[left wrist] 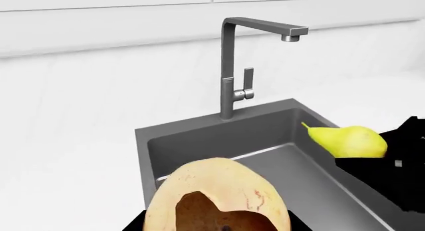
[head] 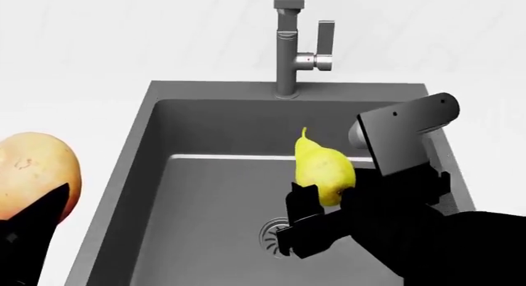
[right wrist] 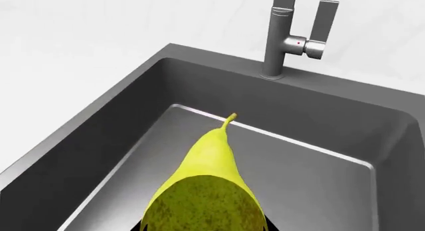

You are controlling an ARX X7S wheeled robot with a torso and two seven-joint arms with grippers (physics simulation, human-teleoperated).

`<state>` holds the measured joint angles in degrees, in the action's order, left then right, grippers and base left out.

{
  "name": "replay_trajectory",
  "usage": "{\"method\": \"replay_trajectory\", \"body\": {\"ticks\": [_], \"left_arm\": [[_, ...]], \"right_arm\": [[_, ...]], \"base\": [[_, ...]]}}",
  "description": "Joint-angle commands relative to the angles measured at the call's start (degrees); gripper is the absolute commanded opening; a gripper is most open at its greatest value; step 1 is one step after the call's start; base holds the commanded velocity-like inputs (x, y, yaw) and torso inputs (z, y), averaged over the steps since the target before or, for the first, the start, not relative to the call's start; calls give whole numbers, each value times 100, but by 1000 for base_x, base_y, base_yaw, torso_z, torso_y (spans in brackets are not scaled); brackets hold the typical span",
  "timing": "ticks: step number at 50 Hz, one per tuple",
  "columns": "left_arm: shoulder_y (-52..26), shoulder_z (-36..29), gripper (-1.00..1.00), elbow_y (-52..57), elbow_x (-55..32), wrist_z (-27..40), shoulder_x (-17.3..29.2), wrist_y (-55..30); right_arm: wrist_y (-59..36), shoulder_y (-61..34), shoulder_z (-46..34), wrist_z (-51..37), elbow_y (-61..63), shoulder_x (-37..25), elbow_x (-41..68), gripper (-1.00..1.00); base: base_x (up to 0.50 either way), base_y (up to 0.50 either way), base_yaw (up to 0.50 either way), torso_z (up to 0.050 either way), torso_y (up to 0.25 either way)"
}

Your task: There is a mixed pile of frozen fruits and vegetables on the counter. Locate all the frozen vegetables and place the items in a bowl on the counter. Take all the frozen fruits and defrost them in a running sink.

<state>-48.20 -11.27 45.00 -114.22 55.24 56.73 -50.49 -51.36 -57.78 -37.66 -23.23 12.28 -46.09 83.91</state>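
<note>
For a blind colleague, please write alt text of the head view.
The right gripper holds a yellow pear over the dark grey sink, above its drain. At the left, the left gripper holds a peach-toned fruit.

Pear (head: 322, 167) above sink (head: 214, 193), faucet (head: 289, 45) behind; peach-toned fruit (head: 34, 169) left over counter (head: 74, 82)

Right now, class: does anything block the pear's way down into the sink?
Nothing visible does. The right gripper holds the pear over the open sink, and the basin below shows only its drain. The faucet stands at the back rim.
</note>
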Motion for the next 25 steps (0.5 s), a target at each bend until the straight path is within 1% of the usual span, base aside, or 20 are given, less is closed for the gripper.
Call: {"method": "replay_trajectory", "body": {"ticks": [1,11,22,25], "left_arm": [[-62,46,-100,-93,-199,228,-19,148],[-116,6,-100,-95,-199,264,-43,153],[-92,32,-100,-87,-216,243,1,171],[-126,8,-100,-85,-217,262,-18,169]], "right_arm": [[-27,99,30,143,-81,93,-145,-100],[43,301,-11,134,82,34,-180,-100],[59,385,-65,141,94,50,-208,-100],[31,337,-199,250,55,111,-444,-100]], "base": [[219,0,0,0,0],[194,0,0,0,1],[26,0,0,0,0],[0,0,0,3,3]]}}
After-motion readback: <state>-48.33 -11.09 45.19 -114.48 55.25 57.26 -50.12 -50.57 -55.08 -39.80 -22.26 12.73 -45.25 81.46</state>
